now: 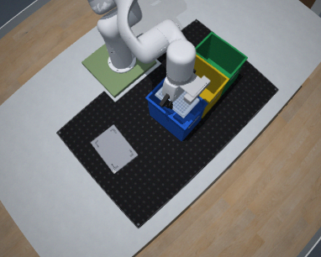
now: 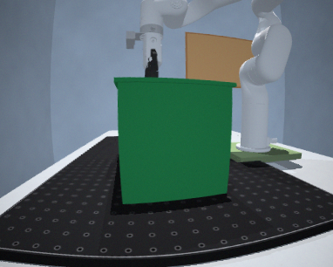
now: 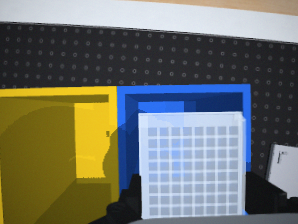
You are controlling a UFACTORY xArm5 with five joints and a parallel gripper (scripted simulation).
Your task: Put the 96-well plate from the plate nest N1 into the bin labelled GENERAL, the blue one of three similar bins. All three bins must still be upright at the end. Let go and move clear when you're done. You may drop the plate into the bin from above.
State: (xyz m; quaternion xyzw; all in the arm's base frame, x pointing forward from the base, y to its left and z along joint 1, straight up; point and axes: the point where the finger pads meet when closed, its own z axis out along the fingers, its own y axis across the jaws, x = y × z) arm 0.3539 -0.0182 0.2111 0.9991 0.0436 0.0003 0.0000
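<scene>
My gripper [image 1: 176, 105] [image 3: 191, 190] is shut on the white 96-well plate [image 1: 184, 107] [image 3: 192, 167] and holds it level over the open top of the blue bin [image 1: 176, 124] [image 3: 185, 95]. In the wrist view the plate covers most of the blue bin's opening, with dark fingers at its left and right sides. The plate nest [image 1: 113, 148] [image 3: 282, 162] is a pale grey square on the black board, front left, with nothing on it. In the exterior view only the gripper's dark finger [image 2: 152, 65] shows above the green bin's rim; the plate is hidden.
The yellow bin [image 1: 215, 81] [image 3: 50, 140] stands against the blue one, and the green bin [image 1: 224, 59] [image 2: 173, 140] beyond it; all three are upright in a row. The arm's base stands on a green pad [image 1: 102, 69] [image 2: 285, 154] behind the black perforated board [image 1: 165, 168].
</scene>
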